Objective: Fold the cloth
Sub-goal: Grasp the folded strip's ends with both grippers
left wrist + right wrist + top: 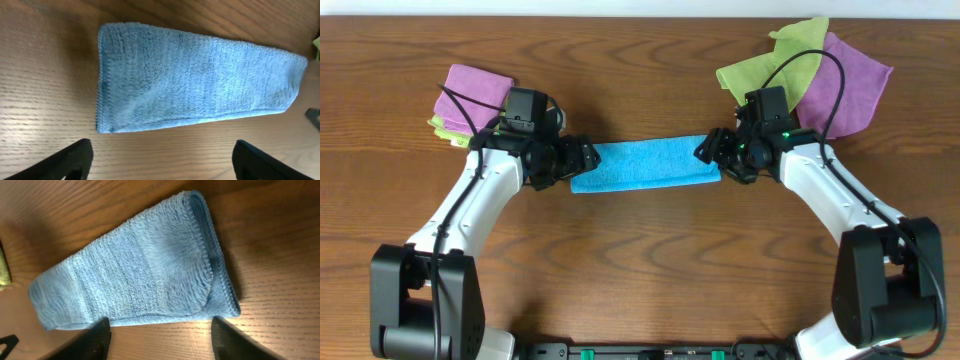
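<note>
Blue cloth [645, 165] lies folded, edges not flush, on open table [640, 260].

The blue cloth [645, 165] lies folded into a strip.

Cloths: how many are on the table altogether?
5. The blue cloth lies mid-table; the left purple cloth sits on the left green cloth; the right green cloth lies against the right purple cloth. The piles may hide more.
</note>
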